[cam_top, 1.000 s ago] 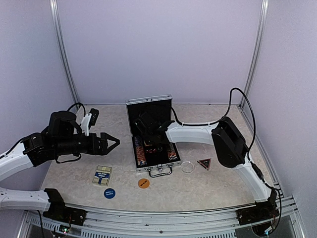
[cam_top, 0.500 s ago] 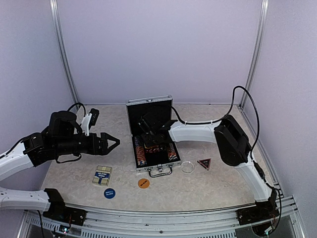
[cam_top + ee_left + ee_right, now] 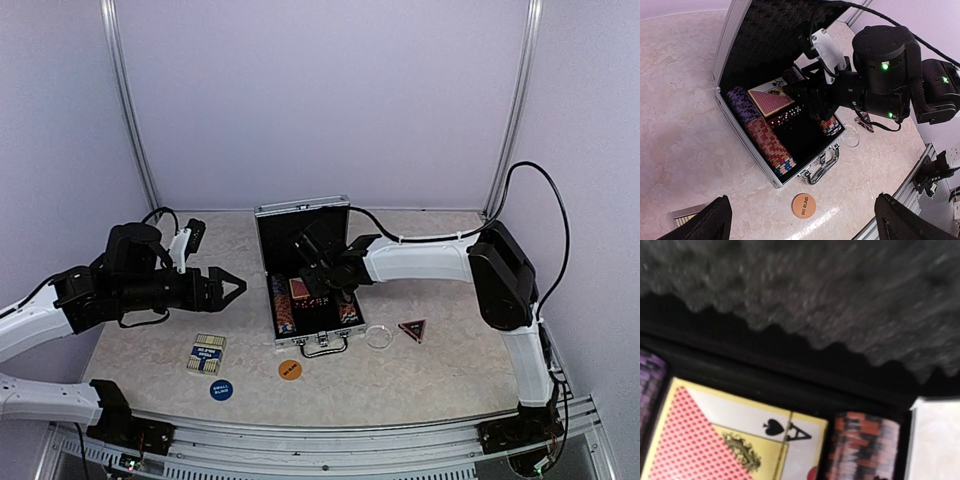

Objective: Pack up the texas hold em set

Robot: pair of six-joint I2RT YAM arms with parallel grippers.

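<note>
Right claw (image 3: 308, 268) hovers, spread unclear, near the red-backed card deck (image 3: 771, 101) inside the open silver aluminium briefcase (image 3: 735, 30). Left claw (image 3: 228, 288) hangs wide, empty; the blue-patterned deck (image 3: 207, 353) waits outside.

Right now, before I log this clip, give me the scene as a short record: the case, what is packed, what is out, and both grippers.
case: open, lid upright
packed: poker chips in rows, red-backed card deck, dice
out, near-left of case: second card deck, blue disc
out, in front of case: orange disc
out, right of case: clear disc, dark triangle
left gripper: open, empty, hovering left of the case
right gripper: reaching into the case; jaws not readable
</note>
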